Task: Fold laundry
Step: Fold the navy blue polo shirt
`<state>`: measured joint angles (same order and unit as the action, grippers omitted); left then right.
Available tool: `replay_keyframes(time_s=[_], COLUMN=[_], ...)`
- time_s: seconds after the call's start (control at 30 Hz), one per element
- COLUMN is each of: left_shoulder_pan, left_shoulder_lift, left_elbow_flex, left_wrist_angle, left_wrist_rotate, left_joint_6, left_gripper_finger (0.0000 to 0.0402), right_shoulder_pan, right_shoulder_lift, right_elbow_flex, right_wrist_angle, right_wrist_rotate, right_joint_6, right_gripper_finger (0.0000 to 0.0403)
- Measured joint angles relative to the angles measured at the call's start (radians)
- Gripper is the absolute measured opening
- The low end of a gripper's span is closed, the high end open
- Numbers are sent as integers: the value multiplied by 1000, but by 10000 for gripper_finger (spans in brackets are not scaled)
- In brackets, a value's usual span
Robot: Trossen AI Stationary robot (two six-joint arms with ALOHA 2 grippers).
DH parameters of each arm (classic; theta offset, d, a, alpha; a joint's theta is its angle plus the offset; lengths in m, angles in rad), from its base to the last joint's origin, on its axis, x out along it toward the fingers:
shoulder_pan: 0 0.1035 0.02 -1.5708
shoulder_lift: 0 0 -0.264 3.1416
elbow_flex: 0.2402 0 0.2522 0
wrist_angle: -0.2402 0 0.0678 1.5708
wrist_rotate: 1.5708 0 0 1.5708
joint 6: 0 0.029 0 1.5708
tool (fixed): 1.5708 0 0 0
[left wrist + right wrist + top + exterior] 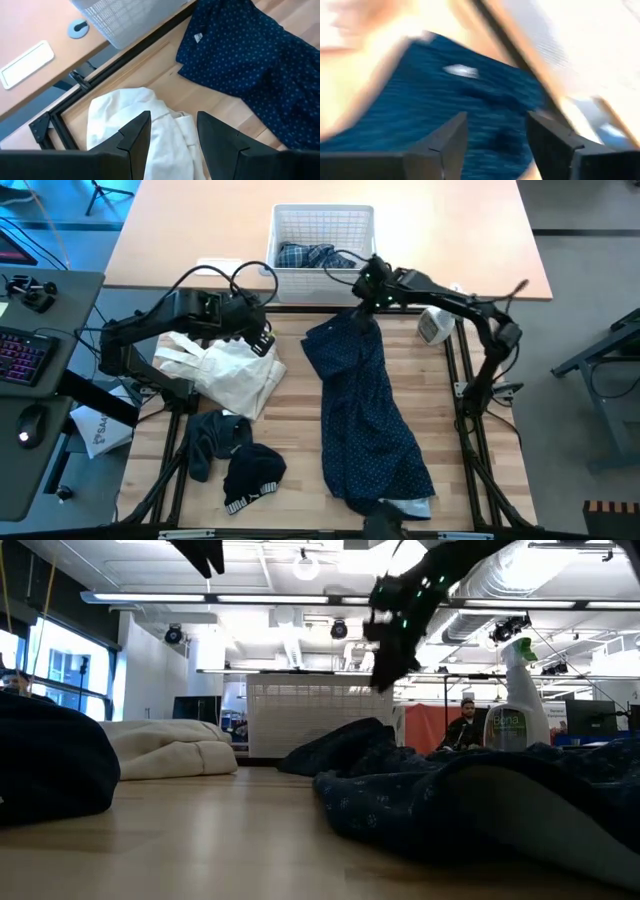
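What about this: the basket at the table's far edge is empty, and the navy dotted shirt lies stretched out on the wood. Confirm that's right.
Not quite. The white basket is not empty: the high view shows a blue-and-white plaid shirt inside it. The rest holds: the navy dotted shirt lies stretched out on the wooden table.

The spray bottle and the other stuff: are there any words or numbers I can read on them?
"bona", probably: on the label of the spray bottle, low view; smaller print below is too blurred.
"SAA...": partial letters on a white sheet left of the table, high view; the rest is unreadable.
Small white tag inside the collar of the navy dotted shirt: too small to read.
Nothing else readable.
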<state>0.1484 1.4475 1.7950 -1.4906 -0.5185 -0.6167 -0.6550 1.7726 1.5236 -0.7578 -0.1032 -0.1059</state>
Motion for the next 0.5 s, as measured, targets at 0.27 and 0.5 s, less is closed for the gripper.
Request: replay_keyframes(time_s=[0.27,0.5], left_shoulder_pan=[-2,3], left_shoulder_lift=[0,0], left_elbow_flex=[0,0], left_wrist_angle=[0,41], left_wrist_rotate=[4,41], left_joint_6=[1,99], left_gripper_finger=[147,147], right_shoulder_pan=[278,502], right_shoulder_lift=[-24,117], right_elbow_flex=[-88,-138], right_wrist_angle=[-4,196], right_wrist_rotate=[-105,231], right_joint_6=[-89,-107], right_gripper_finger=[216,202])
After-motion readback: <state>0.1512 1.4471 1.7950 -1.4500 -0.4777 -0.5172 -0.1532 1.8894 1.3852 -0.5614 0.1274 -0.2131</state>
